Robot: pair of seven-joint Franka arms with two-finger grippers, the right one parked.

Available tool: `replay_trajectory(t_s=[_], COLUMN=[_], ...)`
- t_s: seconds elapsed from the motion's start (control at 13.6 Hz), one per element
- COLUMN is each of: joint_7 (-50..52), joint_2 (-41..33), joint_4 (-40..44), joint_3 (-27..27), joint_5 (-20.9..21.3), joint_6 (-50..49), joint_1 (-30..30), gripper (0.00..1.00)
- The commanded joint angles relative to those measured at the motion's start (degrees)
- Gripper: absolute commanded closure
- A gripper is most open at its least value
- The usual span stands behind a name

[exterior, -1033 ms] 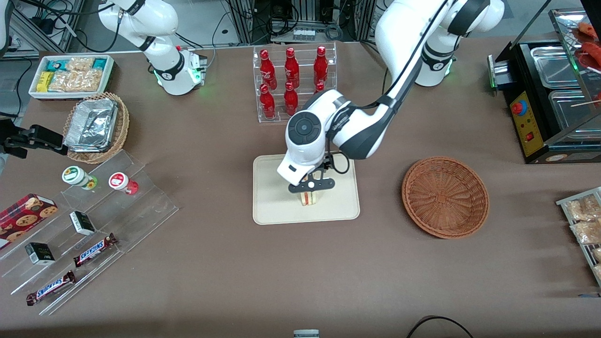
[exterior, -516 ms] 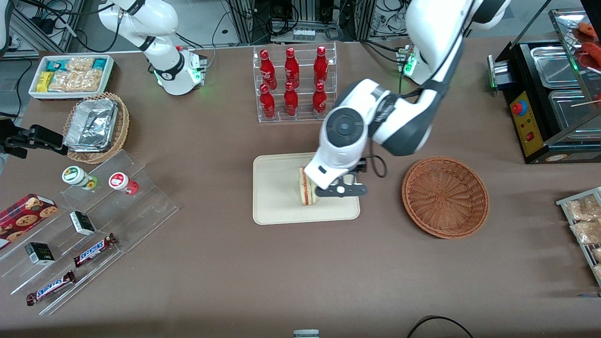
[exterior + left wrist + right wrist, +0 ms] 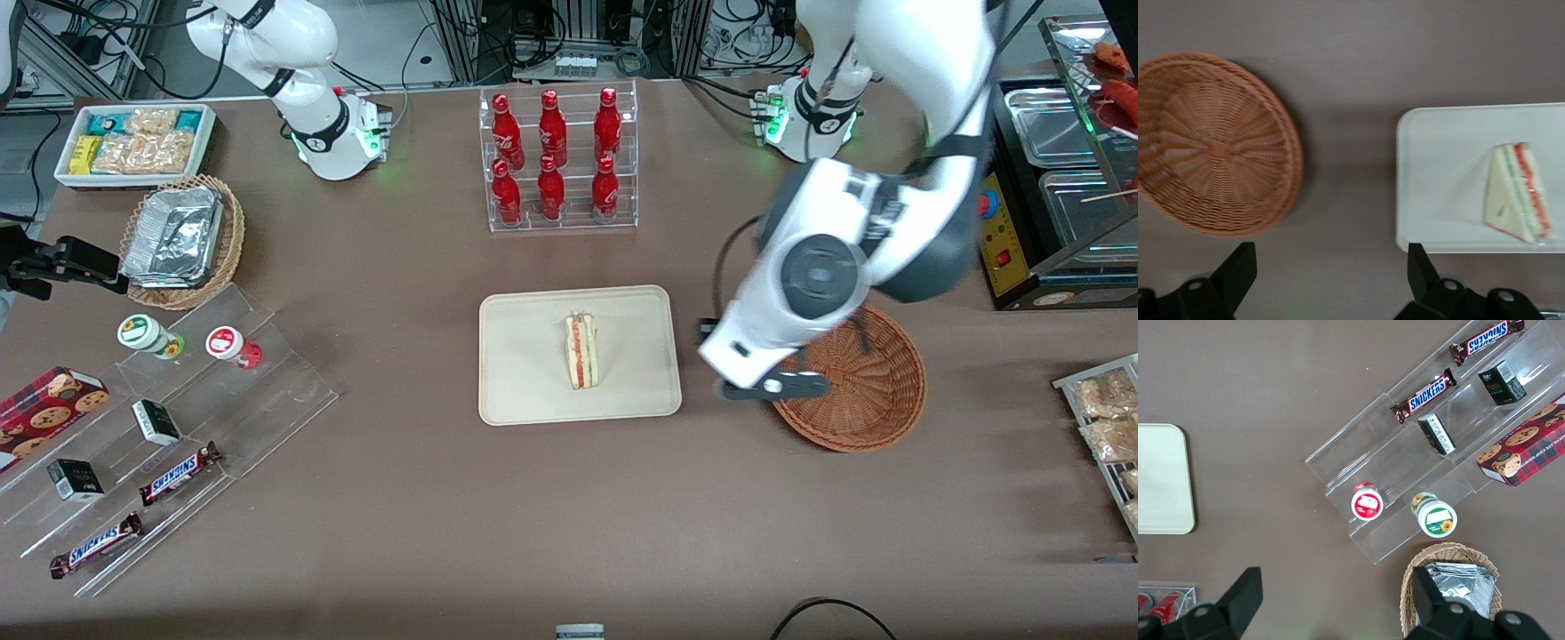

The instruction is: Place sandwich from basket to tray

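Observation:
The sandwich (image 3: 581, 351), a white bread wedge with red and green filling, lies on the cream tray (image 3: 524, 391) near its middle. It also shows in the left wrist view (image 3: 1517, 195) on the tray (image 3: 1438, 180). The round brown wicker basket (image 3: 876, 400) is empty and stands toward the working arm's end; it shows in the wrist view too (image 3: 1211, 143). My left gripper (image 3: 772, 388) hangs open and empty above the table between tray and basket, over the basket's rim, with bare table between its fingers (image 3: 1331, 280).
A clear rack of red bottles (image 3: 556, 160) stands farther from the camera than the tray. A tan basket with foil containers (image 3: 182, 240), a white snack bin (image 3: 133, 142) and an acrylic snack stand (image 3: 169, 444) lie toward the parked arm's end. A black food warmer (image 3: 1049, 187) stands at the working arm's end.
My gripper stayed open, rose from the sandwich on the tray and swung away toward the basket. The sandwich now lies free on the tray.

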State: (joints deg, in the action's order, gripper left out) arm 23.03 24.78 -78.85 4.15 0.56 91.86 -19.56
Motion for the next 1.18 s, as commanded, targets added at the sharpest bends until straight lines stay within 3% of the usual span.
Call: replay_trajectory(t_s=[0.0, 0.66, 0.89, 1.11], joint_7=[-7.1, -13.28, -14.16, -14.16], joint_2=[-5.43, -18.96, -23.19, -25.82], joint_4=[-5.6, -17.37, -20.02, -19.59], joint_3=[0.51, 1.04, 6.04, 6.49], joint_5=[-0.21, 0.14, 0.14, 0.05], joint_6=[-0.01, -0.71, -2.72, -7.38], joint_1=[4.95, 14.63, 20.16, 20.87], gripper=[0.0, 0.0, 0.0, 0.0])
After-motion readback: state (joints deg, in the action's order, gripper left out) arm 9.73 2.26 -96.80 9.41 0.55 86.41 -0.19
